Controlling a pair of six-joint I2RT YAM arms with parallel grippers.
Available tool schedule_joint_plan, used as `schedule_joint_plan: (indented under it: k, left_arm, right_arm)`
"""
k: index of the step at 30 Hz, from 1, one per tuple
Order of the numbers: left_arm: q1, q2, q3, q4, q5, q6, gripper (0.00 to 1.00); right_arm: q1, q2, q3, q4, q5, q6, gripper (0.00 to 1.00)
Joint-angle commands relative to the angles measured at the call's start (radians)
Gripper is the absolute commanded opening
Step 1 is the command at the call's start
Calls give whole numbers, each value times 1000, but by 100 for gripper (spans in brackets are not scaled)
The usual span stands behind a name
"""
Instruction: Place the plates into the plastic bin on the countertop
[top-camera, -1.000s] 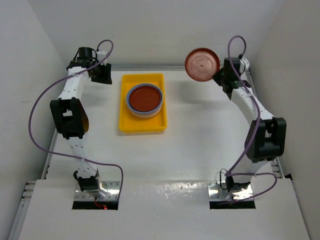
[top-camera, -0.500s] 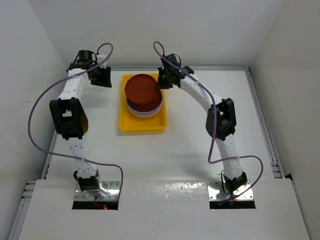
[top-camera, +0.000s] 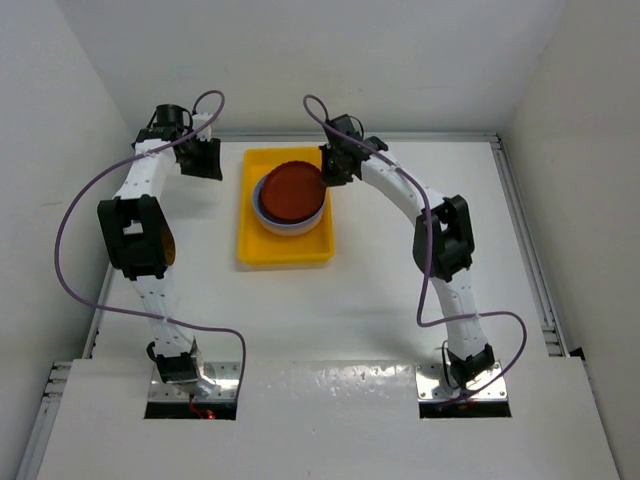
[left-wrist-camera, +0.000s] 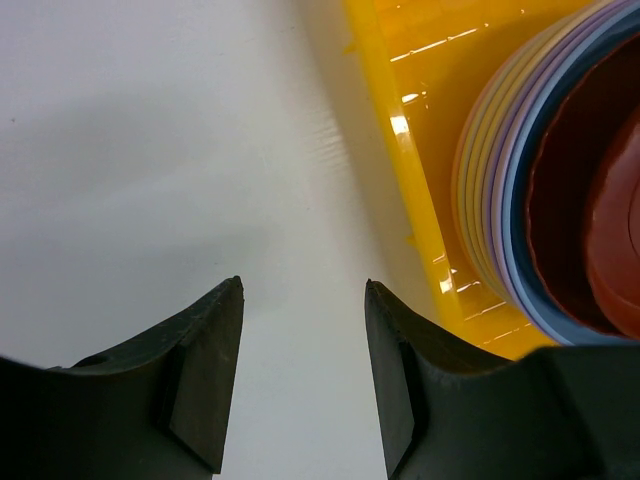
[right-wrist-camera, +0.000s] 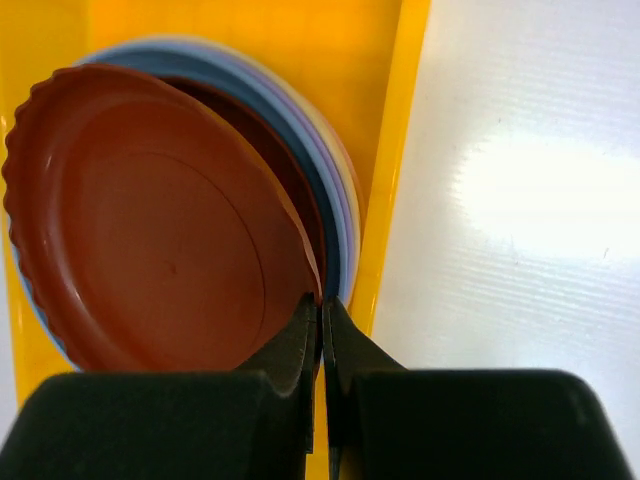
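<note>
From above and behind the near edge, the top camera looked down on the whole bench (top-camera: 370, 290). Each wrist camera sat close, facing down past its claw: the left claw (left-wrist-camera: 303, 375) outside the plastic bin's (left-wrist-camera: 440, 70) left rim, the right claw (right-wrist-camera: 322, 325) at its right rim. All views shared the bin's plates (top-camera: 290, 195).

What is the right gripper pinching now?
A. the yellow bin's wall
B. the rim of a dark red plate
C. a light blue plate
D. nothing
B: the right gripper is shut on the dark red plate at its rim, over the yellow bin.
</note>
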Motion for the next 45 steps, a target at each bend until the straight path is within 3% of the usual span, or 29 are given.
schedule_joint_plan:
  k: [1, 13, 16, 19, 20, 23, 31, 33, 35, 39, 40, 42, 45]
  left_arm:
    - [10, -65, -2, 10, 22, 10, 55]
    - [10, -74, -21, 10, 22, 19, 55]
    - [10, -74, -21, 10, 22, 19, 55]
    - [10, -74, -21, 10, 22, 19, 55]
    - [10, -74, -21, 10, 22, 19, 55]
    - [10, -74, -21, 10, 22, 19, 55]
    - [10, -74, -21, 10, 22, 19, 55]
    - [10, -74, -21, 10, 22, 19, 55]
    - [19, -74, -21, 10, 22, 19, 55]
    - [28, -111, -45, 10, -17, 32, 55]
    - [40, -111, -63, 10, -17, 32, 55]
    - [53, -120, -82, 10, -17, 32, 55]
    - [72, -130, -123, 10, -17, 7, 55]
  right_arm:
    - [10, -31, -2, 0, 9, -19, 0]
    - [12, 27, 58, 74, 50, 7, 2]
    - [15, 38, 56, 71, 40, 5, 9]
    - [15, 39, 35, 78, 14, 4, 24]
    - [15, 36, 35, 80, 10, 7, 35]
    - [16, 26, 40, 72, 21, -16, 47]
    - [22, -60, 13, 89, 147, -128, 51]
    - [24, -95, 1, 82, 181, -148, 57]
    - [3, -158, -40, 86, 207, -150, 62]
    - [-124, -383, -255, 138, 222, -113, 91]
    - [-179, -419, -377, 204, 211, -99, 96]
    - [-272, -555, -599, 241, 149, -70, 100]
    - [-416, -675, -782, 212, 104, -25, 100]
